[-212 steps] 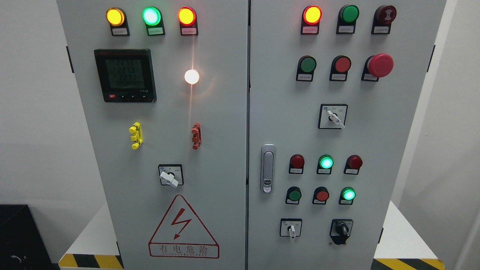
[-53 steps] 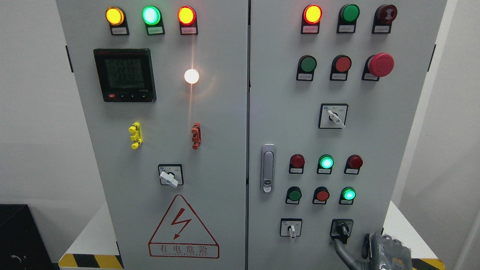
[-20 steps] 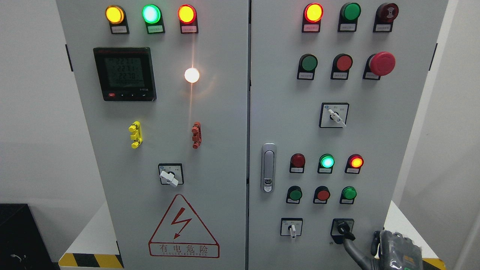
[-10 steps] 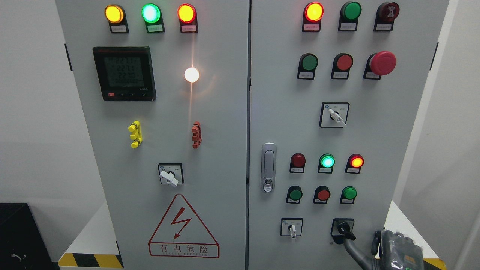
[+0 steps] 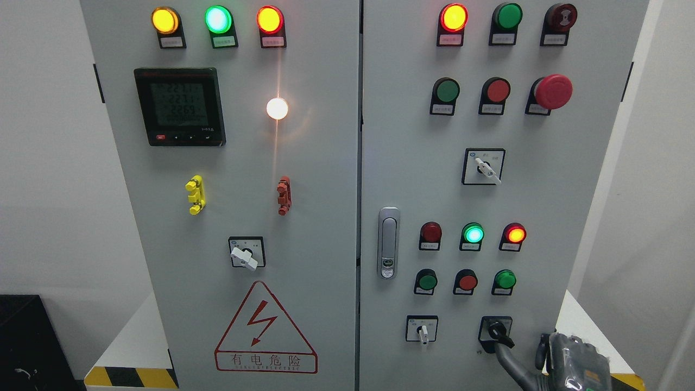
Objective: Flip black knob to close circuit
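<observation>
The black knob [image 5: 497, 331] sits at the lower right of the grey cabinet's right door [image 5: 412, 163]. Its lever points down and to the right. My right hand [image 5: 521, 352] comes in from the bottom right corner. One long dark finger [image 5: 510, 361] reaches up and touches the knob's lever from below. The hand does not grip the knob. Above the knob, a red lamp [image 5: 515, 234] and a green lamp [image 5: 473, 234] are lit, and the green button [image 5: 505, 279] below the red lamp is dark. My left arm is out of view.
A white-lever switch [image 5: 422, 330] sits left of the knob. A door handle [image 5: 387, 243] is near the seam. The red emergency button [image 5: 553, 91] is at the upper right. Yellow-black striped base corners [image 5: 133, 377] flank the cabinet. A black box [image 5: 27, 342] stands at the lower left.
My right hand came in from the bottom right. The knob's lever turned from upright to lower right, the right red lamp lit and the green button below it went dark. In the last second nothing moved.
</observation>
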Robot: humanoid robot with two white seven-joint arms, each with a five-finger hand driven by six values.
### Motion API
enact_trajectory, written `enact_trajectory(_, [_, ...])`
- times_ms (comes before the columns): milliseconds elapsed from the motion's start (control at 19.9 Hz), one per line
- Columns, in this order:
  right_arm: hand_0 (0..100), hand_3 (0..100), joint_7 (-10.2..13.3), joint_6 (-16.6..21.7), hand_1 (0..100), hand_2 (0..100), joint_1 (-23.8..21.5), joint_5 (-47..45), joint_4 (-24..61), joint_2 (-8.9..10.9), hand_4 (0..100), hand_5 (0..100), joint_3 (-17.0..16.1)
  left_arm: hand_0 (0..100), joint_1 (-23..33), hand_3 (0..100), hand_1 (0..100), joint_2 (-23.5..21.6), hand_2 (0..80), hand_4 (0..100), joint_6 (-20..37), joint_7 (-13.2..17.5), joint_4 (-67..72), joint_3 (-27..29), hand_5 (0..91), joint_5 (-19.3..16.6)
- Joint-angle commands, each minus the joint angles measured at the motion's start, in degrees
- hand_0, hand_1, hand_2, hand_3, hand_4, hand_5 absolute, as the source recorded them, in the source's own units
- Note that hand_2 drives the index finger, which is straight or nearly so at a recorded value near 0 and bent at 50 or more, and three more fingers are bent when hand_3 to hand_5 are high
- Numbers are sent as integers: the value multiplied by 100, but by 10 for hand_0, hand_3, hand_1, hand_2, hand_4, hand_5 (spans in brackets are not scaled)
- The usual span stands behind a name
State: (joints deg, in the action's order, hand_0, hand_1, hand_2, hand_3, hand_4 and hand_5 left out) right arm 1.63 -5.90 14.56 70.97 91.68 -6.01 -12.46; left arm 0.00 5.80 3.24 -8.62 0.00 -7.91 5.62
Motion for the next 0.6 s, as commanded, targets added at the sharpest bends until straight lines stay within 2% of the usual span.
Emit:
enact_trajectory(0, [0,1000,-127,27,76,863,-85,-48,8,20,990,1000,217,120,132,0,556,0,0,0,2,1,-167,0,0,0])
enact_trajectory(351, [0,1000,-127,27,81,863,-111,-48,16,12,990,1000,604,120,132,0,556,0,0,0,2,1,-167,0,0,0])
enact_trajectory(552, [0,1000,-110,185,84,857,-216,-57,218,-15,984,1000,657,120,132,0,556,0,0,0,2,1,-167,0,0,0])
